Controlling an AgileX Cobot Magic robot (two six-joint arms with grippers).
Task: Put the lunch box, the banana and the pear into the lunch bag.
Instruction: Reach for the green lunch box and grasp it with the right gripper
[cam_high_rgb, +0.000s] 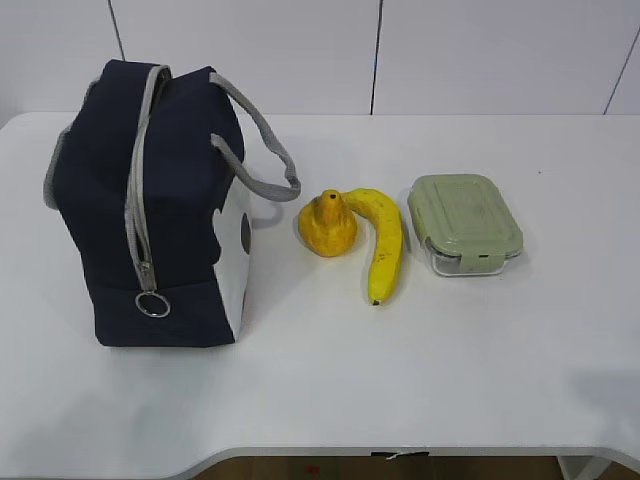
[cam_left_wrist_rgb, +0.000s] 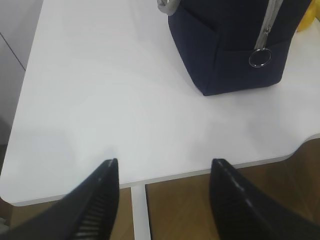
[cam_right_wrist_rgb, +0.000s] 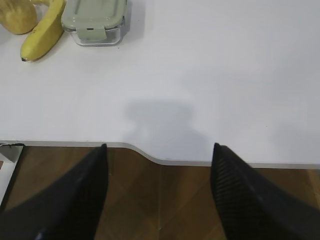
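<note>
1. While both arms hang well above the bench edge, the left fingers and right fingers stand spread, holding nothing.
2. Ahead of the left fingers stands the zipped lunch bag.
3. Ahead-left of the right fingers lie the closed lunch box, banana and pear.

Bright even light, soft faint shadows, wrist views slightly blurred

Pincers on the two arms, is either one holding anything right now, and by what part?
Nothing is held. The left pincer and the right pincer are both open and empty, at the table's near edge.
</note>
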